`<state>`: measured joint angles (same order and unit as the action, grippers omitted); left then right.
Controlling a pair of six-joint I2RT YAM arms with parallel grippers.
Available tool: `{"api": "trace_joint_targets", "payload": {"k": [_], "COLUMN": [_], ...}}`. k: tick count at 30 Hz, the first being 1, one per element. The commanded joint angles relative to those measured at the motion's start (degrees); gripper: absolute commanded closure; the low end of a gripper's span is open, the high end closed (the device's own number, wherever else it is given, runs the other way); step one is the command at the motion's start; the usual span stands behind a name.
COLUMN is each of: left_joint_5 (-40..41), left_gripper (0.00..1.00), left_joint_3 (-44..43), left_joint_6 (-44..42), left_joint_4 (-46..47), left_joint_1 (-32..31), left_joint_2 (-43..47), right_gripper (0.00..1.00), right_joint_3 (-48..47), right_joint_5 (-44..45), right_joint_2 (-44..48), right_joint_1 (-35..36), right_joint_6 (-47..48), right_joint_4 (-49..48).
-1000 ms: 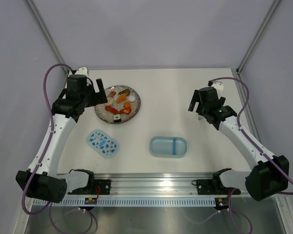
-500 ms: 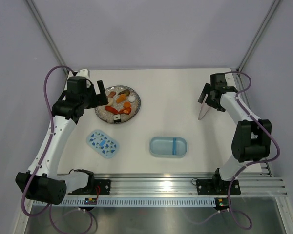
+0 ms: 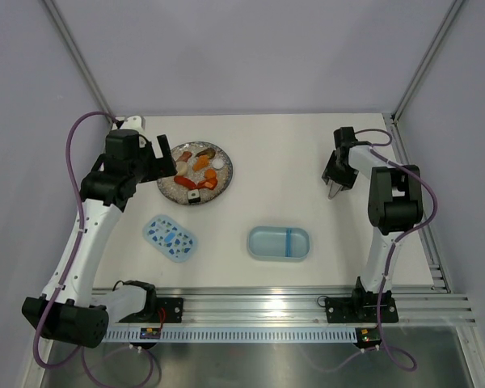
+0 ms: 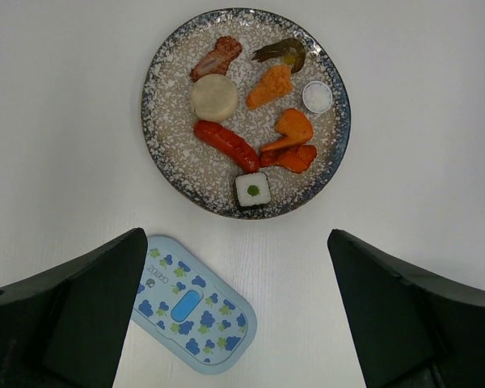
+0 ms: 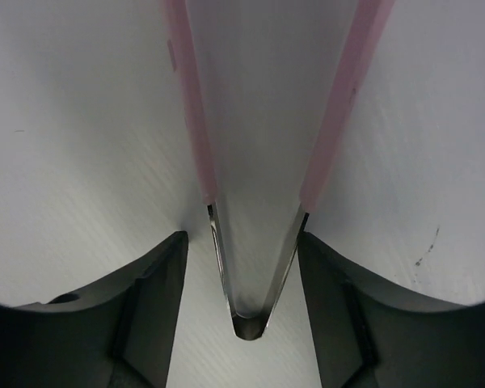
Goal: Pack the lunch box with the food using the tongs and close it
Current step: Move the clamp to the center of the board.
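"Which step is this?"

"The very first, I'd say: picking up the tool. The right gripper [image 5: 242,242] is down on the table [image 3: 275,153] at the far right. Its fingers [image 5: 145,315] stand either side of the joined end of the tongs [image 5: 192,121], which lie flat there, well apart from everything else."

"Has it got them?"

"I can't tell. The jaws are partly drawn in. One finger looks to touch a metal arm, and a sliver of table shows on the other side. It may be pinching, it may not."

"And the other arm?"

"The left gripper [image 4: 236,242] hangs near the plate [image 4: 151,113], jaws spread wide, holding nothing."

"What's in what?"

"The lunch box [image 3: 279,242] sits front and centre, uncovered, both compartments bare. Its lid [image 4: 192,311] lies flat on the table, just on the near side of the plate. All the food [image 4: 226,144] is on the plate: a red sausage, a pale round, orange bits, a brown piece and a rice roll."

"Next?"

"A firm squeeze near the hinge and a clean lift, then a carry across to the plate. The hold must leave the tips free to open and close."
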<state>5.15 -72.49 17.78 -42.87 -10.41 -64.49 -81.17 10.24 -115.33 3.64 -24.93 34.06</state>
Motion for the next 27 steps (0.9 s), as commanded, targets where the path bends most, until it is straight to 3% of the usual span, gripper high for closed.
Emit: {"api": "trace_joint_targets", "payload": {"k": [1,5,10,12,19,27], "left_joint_5": [0.6,0.8,0.5,0.5,1.9,1.8], "left_gripper": [0.01,0.01,0.01,0.01,0.01,0.01], "left_joint_3": [0.6,0.7,0.6,0.5,-1.1,-1.8], "left_joint_6": [-0.4,-0.3,0.1,0.1,-0.5,-0.6], "left_joint_4": [1.0,1.1,1.2,1.2,0.3,-0.4], "left_joint_1": [-0.1,-0.1,-0.1,-0.2,-0.1,-0.1], "left_joint_2": [1.1,1.3,0.9,0.7,0.7,1.3], "right_gripper": [0.38,0.54,0.86,0.94,0.94,0.93], "right_joint_3": [-2.4,-1.9,-0.6,-0.3,0.5,-2.7], "right_joint_5": [-1.3,-1.4,0.3,0.9,1.5,-1.8], "right_joint_2": [-1.6,-2.1,0.1,1.8,7.3,5.6], "right_joint_1": [0.2,0.2,2.0,3.5,15.2,27.5], "right_joint_6": [-1.1,-1.1,-0.1,-0.1,-3.2,-11.1], "right_joint_4": [-1.5,-2.0,-1.9,-1.0,1.8,1.8]}}
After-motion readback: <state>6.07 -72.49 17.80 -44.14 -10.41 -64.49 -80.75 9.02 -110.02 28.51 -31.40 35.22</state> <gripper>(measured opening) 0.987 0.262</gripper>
